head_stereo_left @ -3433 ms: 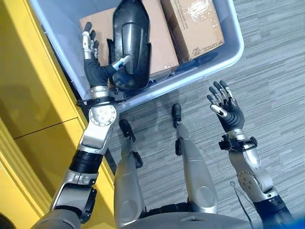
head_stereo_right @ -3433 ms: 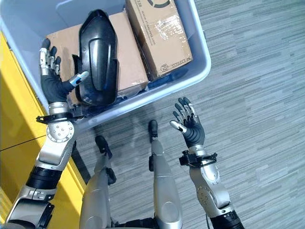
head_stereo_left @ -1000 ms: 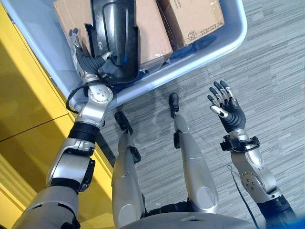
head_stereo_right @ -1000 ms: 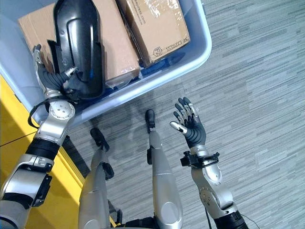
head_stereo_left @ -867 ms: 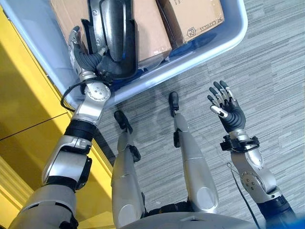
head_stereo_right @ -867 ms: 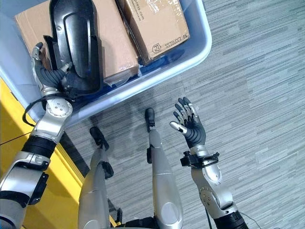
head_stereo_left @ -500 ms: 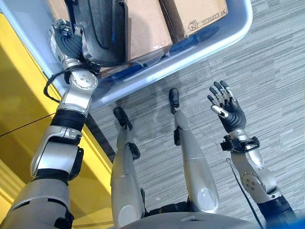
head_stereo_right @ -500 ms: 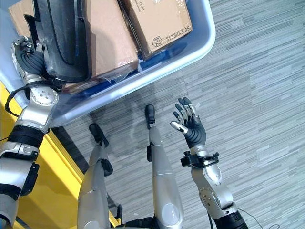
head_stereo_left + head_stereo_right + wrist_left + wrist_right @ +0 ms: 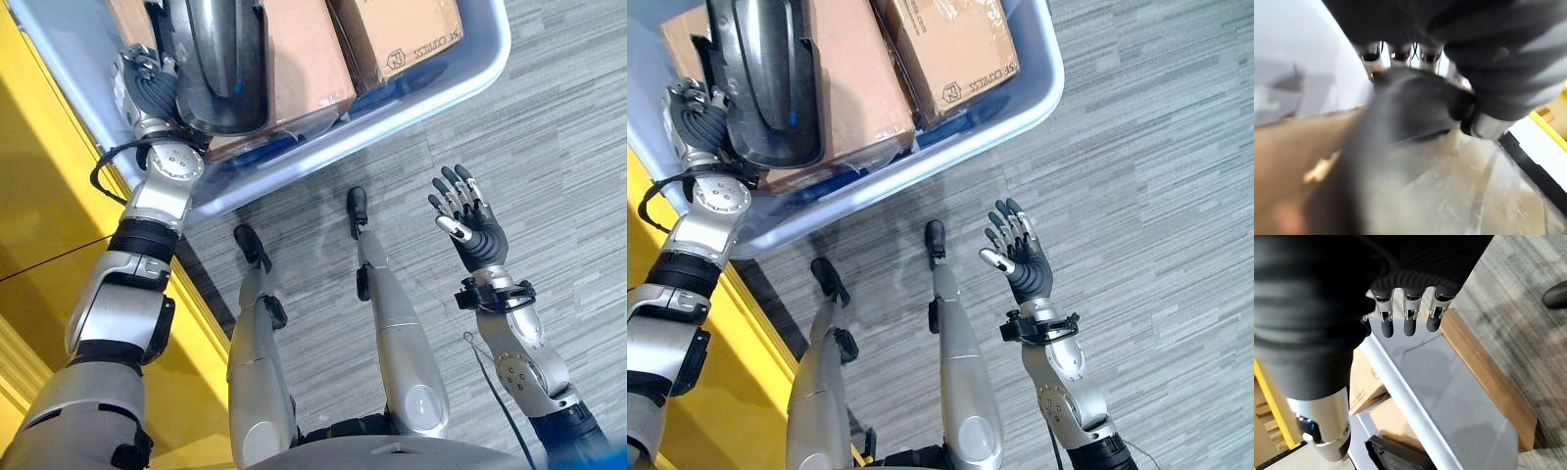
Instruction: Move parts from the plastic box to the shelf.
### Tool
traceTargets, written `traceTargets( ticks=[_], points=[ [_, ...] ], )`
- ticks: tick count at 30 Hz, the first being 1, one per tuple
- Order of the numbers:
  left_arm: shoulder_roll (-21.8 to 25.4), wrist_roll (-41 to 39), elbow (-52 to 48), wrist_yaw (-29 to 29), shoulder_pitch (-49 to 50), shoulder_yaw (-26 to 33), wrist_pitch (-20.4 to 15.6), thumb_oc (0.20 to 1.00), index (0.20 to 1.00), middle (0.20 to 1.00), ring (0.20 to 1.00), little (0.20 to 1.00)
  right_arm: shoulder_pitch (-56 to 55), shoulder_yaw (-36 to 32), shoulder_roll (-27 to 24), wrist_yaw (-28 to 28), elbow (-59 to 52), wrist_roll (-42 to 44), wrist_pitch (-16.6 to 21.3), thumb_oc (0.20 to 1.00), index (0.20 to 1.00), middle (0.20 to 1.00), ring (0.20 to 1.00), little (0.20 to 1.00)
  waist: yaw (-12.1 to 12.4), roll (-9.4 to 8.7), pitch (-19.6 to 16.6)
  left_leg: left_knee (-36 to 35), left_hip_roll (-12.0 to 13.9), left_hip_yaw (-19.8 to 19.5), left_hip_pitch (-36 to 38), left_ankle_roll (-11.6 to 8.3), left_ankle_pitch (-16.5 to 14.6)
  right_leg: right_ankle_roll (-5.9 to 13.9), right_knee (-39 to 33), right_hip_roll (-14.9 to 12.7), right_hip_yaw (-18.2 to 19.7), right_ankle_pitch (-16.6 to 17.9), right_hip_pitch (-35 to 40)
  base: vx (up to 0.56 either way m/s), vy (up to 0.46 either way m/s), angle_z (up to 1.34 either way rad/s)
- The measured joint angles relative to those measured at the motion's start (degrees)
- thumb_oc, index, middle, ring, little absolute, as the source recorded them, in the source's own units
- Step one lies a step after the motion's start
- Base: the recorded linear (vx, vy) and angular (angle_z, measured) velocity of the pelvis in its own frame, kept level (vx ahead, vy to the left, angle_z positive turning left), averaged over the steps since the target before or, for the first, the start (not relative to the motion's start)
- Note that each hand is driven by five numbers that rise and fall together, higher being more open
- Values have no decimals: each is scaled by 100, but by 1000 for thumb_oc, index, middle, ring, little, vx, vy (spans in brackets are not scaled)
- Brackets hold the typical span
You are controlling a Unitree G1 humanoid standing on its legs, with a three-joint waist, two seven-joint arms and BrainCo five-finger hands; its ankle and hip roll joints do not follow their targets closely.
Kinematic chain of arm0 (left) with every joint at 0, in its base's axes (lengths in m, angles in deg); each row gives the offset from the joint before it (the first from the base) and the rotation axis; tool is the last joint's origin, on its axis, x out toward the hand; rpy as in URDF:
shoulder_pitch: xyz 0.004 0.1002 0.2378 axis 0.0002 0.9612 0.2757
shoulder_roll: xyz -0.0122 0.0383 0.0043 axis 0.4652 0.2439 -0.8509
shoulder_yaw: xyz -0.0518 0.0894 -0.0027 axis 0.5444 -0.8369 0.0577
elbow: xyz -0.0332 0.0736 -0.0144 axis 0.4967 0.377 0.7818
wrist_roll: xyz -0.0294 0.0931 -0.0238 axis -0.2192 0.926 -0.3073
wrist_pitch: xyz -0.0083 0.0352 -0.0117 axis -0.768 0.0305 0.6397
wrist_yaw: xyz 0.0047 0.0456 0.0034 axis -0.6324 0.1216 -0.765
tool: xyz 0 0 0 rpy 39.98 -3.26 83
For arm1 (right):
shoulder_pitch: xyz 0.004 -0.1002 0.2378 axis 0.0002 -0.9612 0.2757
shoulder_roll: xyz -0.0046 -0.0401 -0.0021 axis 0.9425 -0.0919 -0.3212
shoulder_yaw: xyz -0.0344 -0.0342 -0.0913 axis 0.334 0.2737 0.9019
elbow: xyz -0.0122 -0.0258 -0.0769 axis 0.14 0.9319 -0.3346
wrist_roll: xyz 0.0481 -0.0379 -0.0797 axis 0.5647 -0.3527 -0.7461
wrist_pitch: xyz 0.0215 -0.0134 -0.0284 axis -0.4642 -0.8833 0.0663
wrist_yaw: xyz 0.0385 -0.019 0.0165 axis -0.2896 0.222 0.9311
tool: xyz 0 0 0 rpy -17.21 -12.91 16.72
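Left hand moved down onto glossy black part | fingers wrapped.

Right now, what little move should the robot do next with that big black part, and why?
Probably lift it straight up, clear of the plastic box. The left hand has its fingers curled on the lower end of the black moulded part, which lies on a cardboard box inside the plastic box. The right hand hangs open over the carpet, so the left does the lifting.
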Motion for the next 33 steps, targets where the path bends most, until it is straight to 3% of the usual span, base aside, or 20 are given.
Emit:
traceTargets(
  ticks=[8, 12, 15, 17, 19, 21, 29, 33],
  points=[
    [-653, -1, -1704, 322, 2136, 433, 9, 200, 200, 200, 200, 200, -10, -40, 32, -12, 64, -4, -17, 1000, 1000, 1000, 1000, 1000, 169, 37, -18, -304, -57, -4, 735, 9, 41, 33, -72, -36, -12, -72, 634, 7, 5, 1],
    [-959, 113, -2689, 502, 3055, 654, -1, 200, 200, 200, 200, 200, -78, -273, 29, -24, 133, -17, -103, 1000, 1000, 1000, 1000, 1000, 400, 372, -186, -504, -95, -243, 1233, 24, 122, 48, -196, -131, -307, -159, 1291, -2, 7, 25],
    [-967, 126, -3022, 685, 3400, 905, -10, 200, 200, 200, 200, 200, -107, -279, 20, -13, 157, -19, -224, 1000, 1000, 1000, 1000, 1000, 520, 496, -258, -646, -94, -312, 1711, 34, 125, 75, -254, -160, -394, -221, 1788, 56, 15, 17],
    [-955, 139, -3253, 807, 3784, 1110, -66, 200, 200, 200, 200, 200, -231, -325, 16, 10, 180, -19, -272, 1000, 1000, 1000, 1000, 1000, 549, 631, -638, -777, -139, -394, 1892, 82, 98, 120, -366, -201, -491, -282, 2016, 43, 26, 22],
    [-946, 298, -3434, 940, 4087, 1307, -148, 200, 200, 200, 200, 200, -284, -418, -1, 51, 310, -20, -341, 1000, 1000, 1000, 1000, 1000, 581, 693, -750, -894, -168, -408, 2192, 87, 106, 149, -509, -216, -521, -260, 2352, 38, 28, 9],
    [-941, 346, -3483, 1090, 4292, 1363, -201, 200, 200, 200, 200, 200, -384, -426, -1, 108, 322, -20, -398, 1000, 1000, 1000, 1000, 1000, 597, 709, -974, -944, -172, -410, 2234, 89, 105, 157, -645, -214, -546, -217, 2443, 19, 8, 2],
    [-929, 462, -4005, 1586, 5128, 1688, -276, 200, 200, 200, 200, 200, -528, -727, 0, 389, 335, -20, -660, 1000, 1000, 1000, 1000, 1000, 623, 713, -1103, -1028, -138, -448, 2682, 32, 100, 140, -952, -160, -644, -144, 3037, 36, -6, 3],
    [-925, 446, -4067, 1943, 5979, 1818, -391, 200, 200, 200, 200, 200, -849, -901, -7, 573, 402, -20, -789, 1000, 1000, 1000, 1000, 1000, 661, 782, -1390, -1030, -56, -568, 3066, 9, -11, 134, -835, -104, -752, -364, 3431, 22, -62, 8]
  ],
)
